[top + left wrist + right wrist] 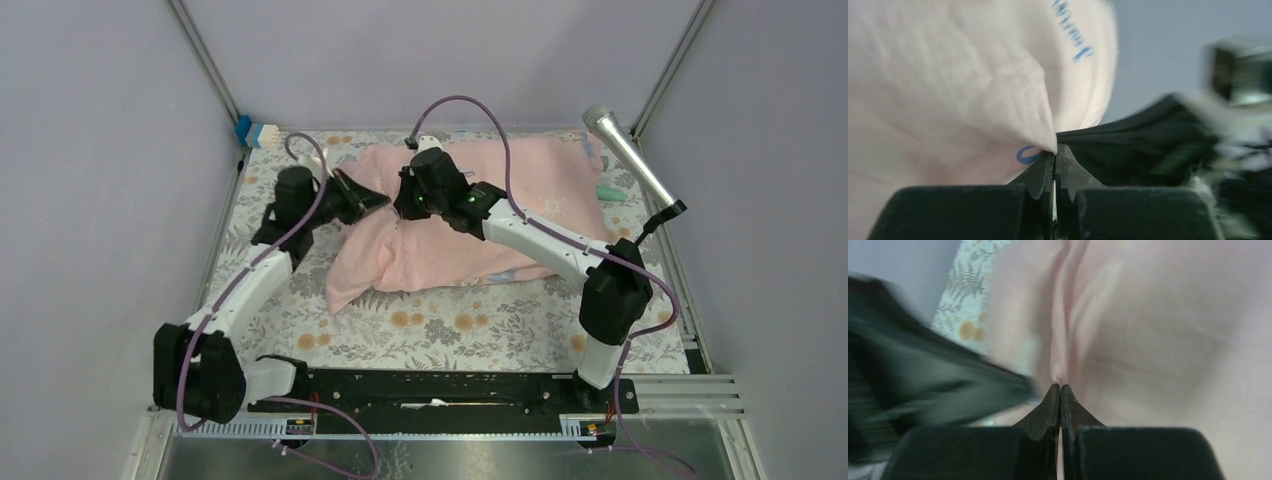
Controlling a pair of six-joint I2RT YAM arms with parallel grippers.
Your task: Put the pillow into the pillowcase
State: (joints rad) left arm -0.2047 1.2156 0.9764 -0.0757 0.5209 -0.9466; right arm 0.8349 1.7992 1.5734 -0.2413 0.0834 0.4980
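Observation:
The pale pink pillowcase (480,215) lies plump across the back middle of the table. It fills the left wrist view (948,90) with blue print, and the right wrist view (1158,330). No bare off-white pillow shows; it is hidden. My left gripper (378,203) is shut on a pinch of the pillowcase's left edge (1055,148). My right gripper (404,212) is shut on a fold of the same fabric (1061,385), close beside the left gripper. Both wrist views are blurred.
The floral table cloth (450,325) covers the table. A silver microphone (630,155) slants at the back right. A blue and white object (258,132) sits at the back left corner and a teal item (612,192) at the right edge. Grey walls surround.

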